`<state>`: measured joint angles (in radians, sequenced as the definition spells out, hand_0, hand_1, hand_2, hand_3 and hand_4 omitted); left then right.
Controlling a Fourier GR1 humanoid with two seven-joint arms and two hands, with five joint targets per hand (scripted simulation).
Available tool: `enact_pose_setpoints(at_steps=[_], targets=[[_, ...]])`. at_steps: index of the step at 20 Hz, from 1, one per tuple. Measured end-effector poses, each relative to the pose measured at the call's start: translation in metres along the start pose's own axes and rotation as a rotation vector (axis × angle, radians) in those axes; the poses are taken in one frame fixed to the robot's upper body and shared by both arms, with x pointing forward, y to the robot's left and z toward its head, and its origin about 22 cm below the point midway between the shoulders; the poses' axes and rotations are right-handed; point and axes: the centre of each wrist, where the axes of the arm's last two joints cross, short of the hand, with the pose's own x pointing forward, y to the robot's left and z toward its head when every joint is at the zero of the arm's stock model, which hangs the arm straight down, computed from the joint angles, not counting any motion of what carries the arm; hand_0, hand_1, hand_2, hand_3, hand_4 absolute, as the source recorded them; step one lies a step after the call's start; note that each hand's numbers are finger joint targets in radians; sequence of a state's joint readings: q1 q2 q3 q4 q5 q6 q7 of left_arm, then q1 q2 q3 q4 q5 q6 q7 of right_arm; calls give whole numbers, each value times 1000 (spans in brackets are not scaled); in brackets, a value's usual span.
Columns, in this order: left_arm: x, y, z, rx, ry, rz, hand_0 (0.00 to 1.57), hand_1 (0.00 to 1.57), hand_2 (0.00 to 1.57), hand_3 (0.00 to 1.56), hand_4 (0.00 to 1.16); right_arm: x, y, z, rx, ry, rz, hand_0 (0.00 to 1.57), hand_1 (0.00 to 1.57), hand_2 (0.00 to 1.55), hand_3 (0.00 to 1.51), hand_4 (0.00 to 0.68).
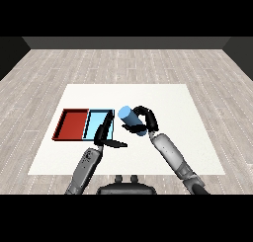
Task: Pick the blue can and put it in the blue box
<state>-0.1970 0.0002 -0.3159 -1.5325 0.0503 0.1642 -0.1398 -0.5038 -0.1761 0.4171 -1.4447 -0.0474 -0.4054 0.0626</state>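
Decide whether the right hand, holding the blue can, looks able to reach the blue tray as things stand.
Probably yes. The right hand holds the blue can just right of the blue tray, but the left hand hangs over the tray's near right part, crowding it.

Even, bright light; faint shadows.

Floor [49, 63]: pale grey-brown wood planks, laid in staggered rows, running out on all visible sides of the table.
Far wall [126, 42]: dark grey, plain, a low strip across the top of the view; meets the floor in a straight line.
Table [163, 98]: white, flat, rectangular top; edges sharp against the planks.
Light: even and diffuse.
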Motion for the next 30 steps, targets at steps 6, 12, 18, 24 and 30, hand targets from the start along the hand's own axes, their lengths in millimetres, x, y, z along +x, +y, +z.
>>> enact_pose_setpoints(at_steps=[6,12,18,24,30], targets=[[-2,-12,0,-12,10,21,0,0,0,0,0,11,3,-5,-7,-21,11,1455,1455,1438,1380,595],[-5,-17,-7,-24,8,20,0,0,0,0,0,12,6,-2,6,-30,27,1478,1478,1450,1384,571],[-7,-15,-6,-24,31,14,0,0,0,0,0,18,11,-4,28,-20,37,1480,1480,1456,1386,591],[-17,-17,-9,-23,70,10,0,0,0,0,0,19,18,-7,49,-31,44,1487,1487,1456,1393,581],[-34,-16,-11,-9,96,6,0,0,0,0,0,23,22,-5,52,-36,44,1486,1486,1455,1385,576]])
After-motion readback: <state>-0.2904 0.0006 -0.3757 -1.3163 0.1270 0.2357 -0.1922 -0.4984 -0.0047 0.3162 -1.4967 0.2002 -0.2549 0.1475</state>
